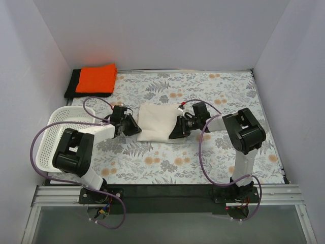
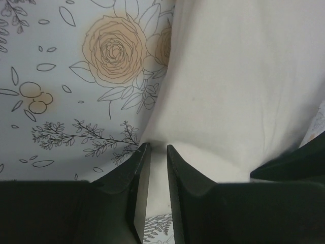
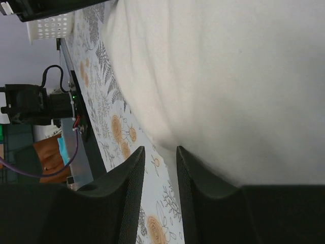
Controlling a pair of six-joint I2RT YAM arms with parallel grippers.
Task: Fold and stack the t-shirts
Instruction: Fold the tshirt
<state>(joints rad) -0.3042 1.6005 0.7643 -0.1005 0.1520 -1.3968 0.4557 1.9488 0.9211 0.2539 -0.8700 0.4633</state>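
Observation:
A folded cream t-shirt (image 1: 158, 122) lies flat in the middle of the floral table. My left gripper (image 1: 133, 127) is at its left edge; in the left wrist view the jaws (image 2: 157, 147) stand nearly together with cream cloth (image 2: 244, 76) showing between the tips. My right gripper (image 1: 177, 131) is at the shirt's front edge, toward its right end; in the right wrist view (image 3: 160, 149) the jaws are a little apart and straddle the cloth's edge (image 3: 228, 76), with table showing between them. A folded orange t-shirt (image 1: 96, 78) lies on a folded black t-shirt (image 1: 71, 86) at the back left corner.
A white perforated basket (image 1: 53, 137) stands at the left edge, beside the left arm; it also shows in the right wrist view (image 3: 51, 25). White walls close the table on three sides. A black strip runs along the near edge.

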